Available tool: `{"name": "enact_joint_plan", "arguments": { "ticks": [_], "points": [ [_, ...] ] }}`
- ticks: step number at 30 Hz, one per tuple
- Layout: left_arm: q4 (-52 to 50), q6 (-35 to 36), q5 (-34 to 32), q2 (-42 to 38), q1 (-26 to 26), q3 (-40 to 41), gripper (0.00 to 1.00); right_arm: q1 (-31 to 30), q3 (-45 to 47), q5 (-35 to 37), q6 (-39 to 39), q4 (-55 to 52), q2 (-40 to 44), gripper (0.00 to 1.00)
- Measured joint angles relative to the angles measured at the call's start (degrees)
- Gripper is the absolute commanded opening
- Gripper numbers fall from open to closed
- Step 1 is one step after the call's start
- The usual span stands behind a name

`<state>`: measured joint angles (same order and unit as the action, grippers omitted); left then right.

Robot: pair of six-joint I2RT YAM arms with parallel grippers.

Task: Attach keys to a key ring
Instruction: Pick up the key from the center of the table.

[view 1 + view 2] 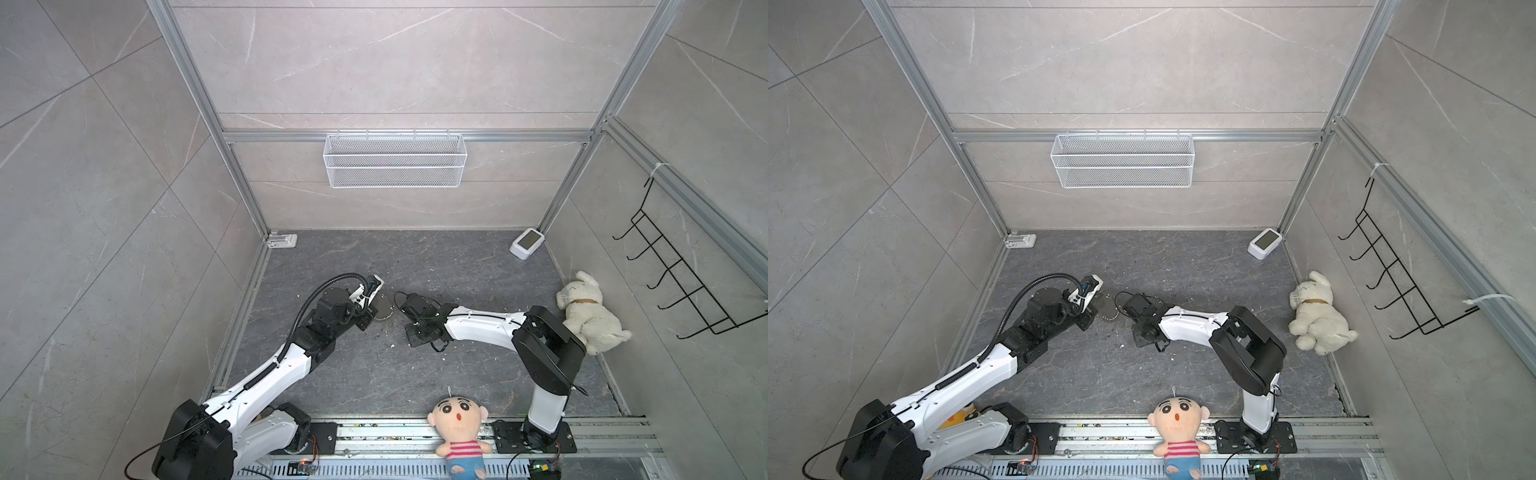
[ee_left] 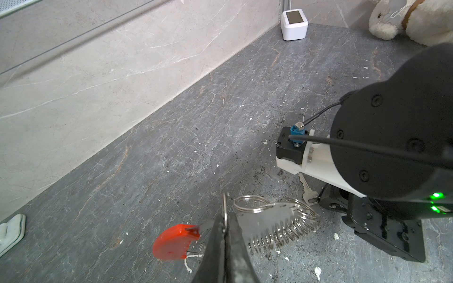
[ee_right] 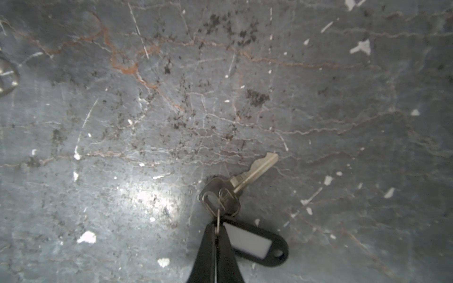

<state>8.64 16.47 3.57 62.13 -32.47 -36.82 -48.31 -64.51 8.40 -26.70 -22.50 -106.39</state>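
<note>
Dark grey veined stone table (image 1: 415,374), flecked with white chips. A red plastic and steel key ring (image 2: 269,220) fringed with silver rings is held up in the tips of the left tool (image 2: 224,227). The keys (image 3: 255,171), silver with a black oblong tag, lie at the right tool (image 3: 217,230). Well beyond both are a white box (image 1: 526,243) and a cream plush dog (image 1: 590,316).

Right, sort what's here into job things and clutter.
Job: key ring, held by left gripper; key with black tag, held by right gripper.
Lying about: plush dog, doll, small white gadget, wire basket, hook rack.
</note>
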Motion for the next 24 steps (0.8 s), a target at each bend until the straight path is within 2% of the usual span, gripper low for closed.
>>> {"name": "enact_joint_plan", "arguments": {
  "ticks": [8, 12, 16, 19, 24],
  "points": [
    [0.0, 0.0, 0.1, 0.0, 0.0, 0.0, 0.0, 0.0, 0.5, 0.6, 2.1, -0.2, 1.7, 0.0],
    [0.0, 0.0, 1.2, 0.0, 0.0, 0.0, 0.0, 0.1, 3.5, -0.4, 5.9, -0.2, 10.1, 0.0],
    [0.0, 0.0, 2.6, 0.0, 0.0, 0.0, 0.0, 0.8, 7.8, -3.6, 10.4, 0.2, 22.3, 0.0],
    [0.0, 0.2, 3.7, 0.1, 0.0, 0.0, 0.0, 2.4, 10.8, -8.5, 13.4, 0.1, 30.9, 0.0],
    [-0.5, 1.4, 6.8, 1.2, 0.0, -2.1, 0.0, 5.2, 11.3, -18.8, 15.8, -1.4, 38.1, 0.0]
  ]
}}
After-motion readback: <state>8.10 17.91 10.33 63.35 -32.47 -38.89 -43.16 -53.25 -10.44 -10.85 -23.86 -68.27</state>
